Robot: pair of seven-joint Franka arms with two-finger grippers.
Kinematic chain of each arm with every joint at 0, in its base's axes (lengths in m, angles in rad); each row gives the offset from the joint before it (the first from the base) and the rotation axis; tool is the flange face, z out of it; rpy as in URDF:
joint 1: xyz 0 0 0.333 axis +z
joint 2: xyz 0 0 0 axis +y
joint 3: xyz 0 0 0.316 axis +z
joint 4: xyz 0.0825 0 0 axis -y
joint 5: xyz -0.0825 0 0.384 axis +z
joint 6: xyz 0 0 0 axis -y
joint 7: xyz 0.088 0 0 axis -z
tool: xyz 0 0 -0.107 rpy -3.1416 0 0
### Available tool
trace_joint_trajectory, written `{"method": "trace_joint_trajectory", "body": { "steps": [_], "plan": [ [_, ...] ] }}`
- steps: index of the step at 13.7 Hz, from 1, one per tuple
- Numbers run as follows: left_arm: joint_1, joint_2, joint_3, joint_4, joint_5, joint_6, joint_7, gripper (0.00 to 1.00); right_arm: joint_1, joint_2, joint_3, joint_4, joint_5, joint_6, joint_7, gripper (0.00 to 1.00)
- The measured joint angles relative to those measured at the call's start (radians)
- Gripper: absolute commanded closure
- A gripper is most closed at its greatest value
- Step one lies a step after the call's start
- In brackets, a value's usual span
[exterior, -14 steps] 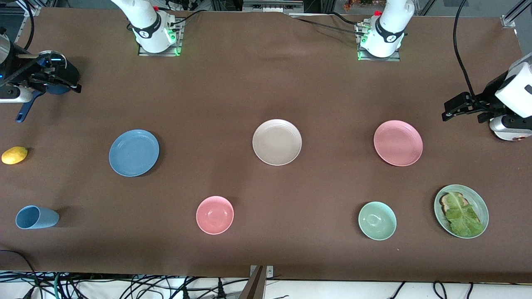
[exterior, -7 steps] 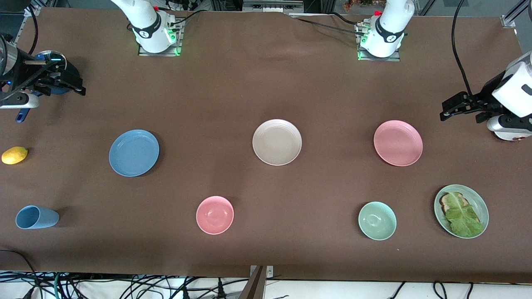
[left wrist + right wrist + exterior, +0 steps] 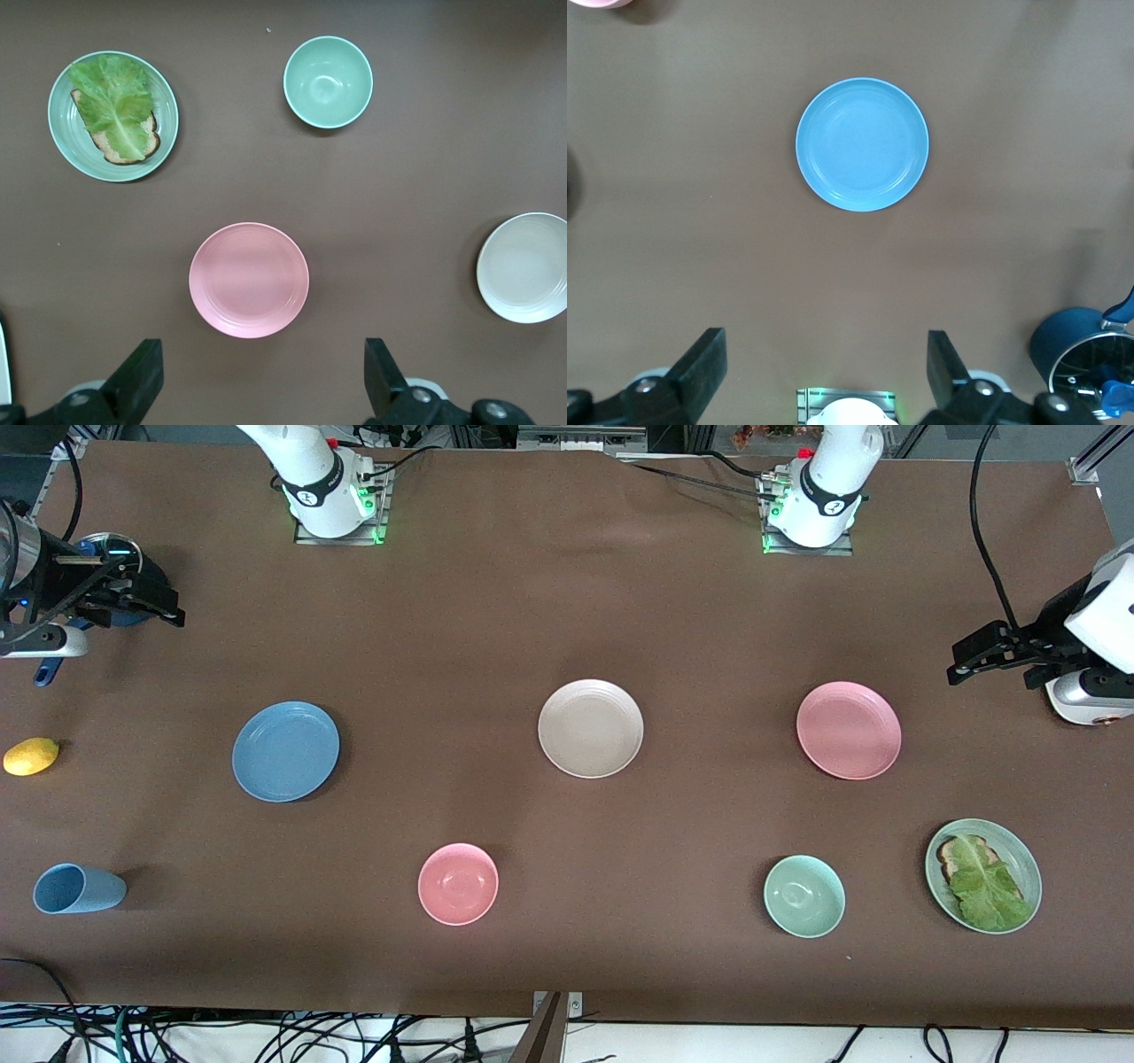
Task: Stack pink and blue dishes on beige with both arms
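Note:
Three equal plates lie in a row on the brown table: the light blue plate (image 3: 285, 751) toward the right arm's end, the beige plate (image 3: 590, 728) in the middle, the pale pink plate (image 3: 848, 730) toward the left arm's end. My left gripper (image 3: 961, 662) hangs high over bare table at its own end, open and holding nothing. Its wrist view shows the pink plate (image 3: 249, 279) beyond its gripper (image 3: 263, 381), with the beige plate (image 3: 524, 279) at the edge. My right gripper (image 3: 173, 613) hangs open and empty at its own end. In its wrist view the blue plate (image 3: 862, 144) lies past that gripper (image 3: 826, 376).
Nearer the front camera stand a small pink bowl (image 3: 458, 883), a pale green bowl (image 3: 803, 895), a green plate with toast and lettuce (image 3: 983, 875) and a blue cup (image 3: 78, 888) on its side. A lemon (image 3: 31, 755) and a dark blue saucepan (image 3: 1072, 350) sit at the right arm's end.
Both grippers have shifted only slightly in the air, staying open. None of the plates has moved.

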Motion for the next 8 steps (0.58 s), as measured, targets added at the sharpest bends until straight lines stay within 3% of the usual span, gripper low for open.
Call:
{"method": "trace_joint_trajectory", "body": {
  "steps": [8],
  "plan": [
    [0.006, 0.024, 0.002, 0.004, 0.000, 0.012, 0.000, 0.00, 0.000, 0.001, 0.000, 0.000, 0.000, -0.001, 0.000, 0.00]
  ]
}}
